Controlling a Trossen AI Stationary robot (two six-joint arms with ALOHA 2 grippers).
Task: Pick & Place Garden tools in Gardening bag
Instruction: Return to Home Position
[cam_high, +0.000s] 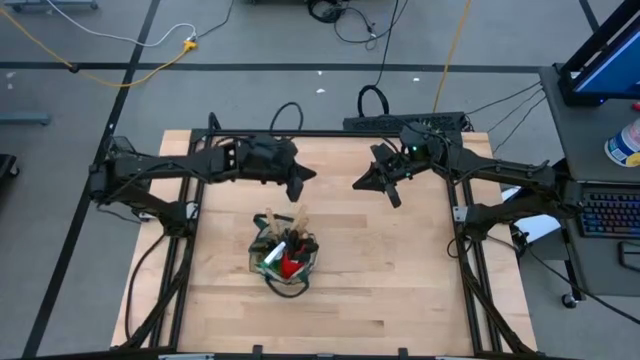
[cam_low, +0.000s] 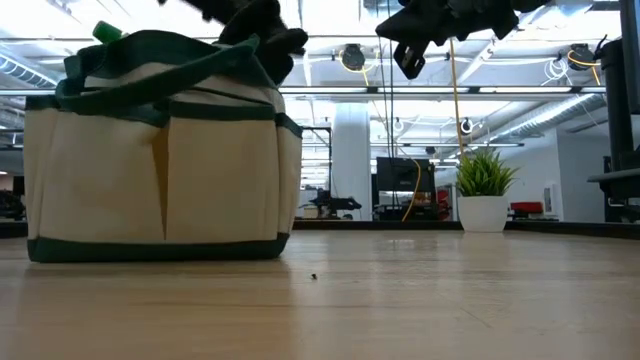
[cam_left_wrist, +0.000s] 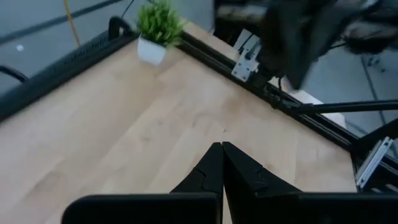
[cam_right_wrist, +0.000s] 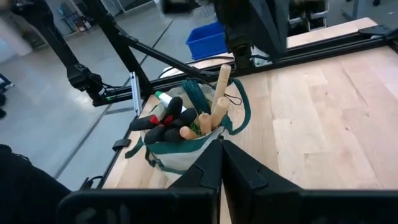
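Garden tools sit in gardening bag, so left gripper & right gripper hover pinched closed w/ nothing held.

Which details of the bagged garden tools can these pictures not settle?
Low view: the wall of the tan fabric gardening bag hides most contents.
Right wrist view: light wooden handles show; heads buried inside.
High view: tools too small to count.
Left wrist view: bag out of frame.
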